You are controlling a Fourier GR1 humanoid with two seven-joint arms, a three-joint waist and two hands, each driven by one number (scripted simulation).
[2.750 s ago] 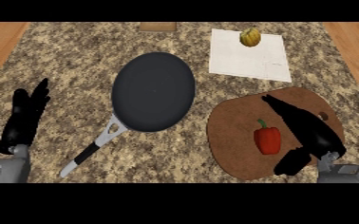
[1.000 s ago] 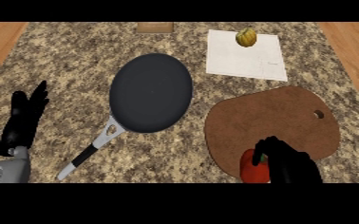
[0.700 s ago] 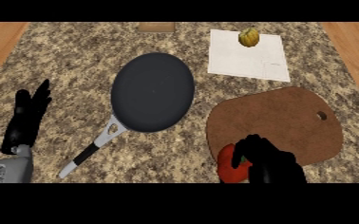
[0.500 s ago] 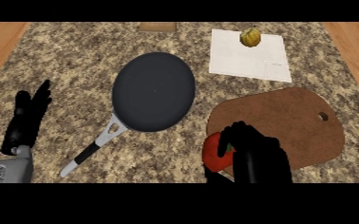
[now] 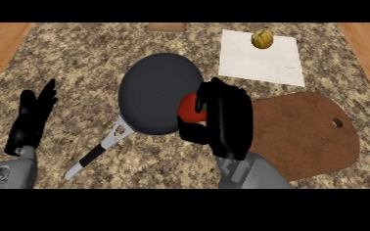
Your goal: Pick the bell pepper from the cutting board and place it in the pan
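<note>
Granite counter (image 5: 86, 54) | right hand (image 5: 227, 120) clamped on bell pepper (image 5: 191, 108) at pan (image 5: 155, 93) right rim | left hand (image 5: 33, 120) straight-fingered, left edge

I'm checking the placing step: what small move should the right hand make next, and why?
Probably shift a little to the left before opening. The right hand, curled round the bell pepper, is only at the right rim of the pan, not over its middle.

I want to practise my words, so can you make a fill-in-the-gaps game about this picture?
The right hand holds a ____ bell pepper.
The pepper is at the ____ edge of the pan.
The left hand rests ____, fingers straight.
The small yellow thing sits on a ____ sheet.
Missing words: red, right, open, white.
</note>
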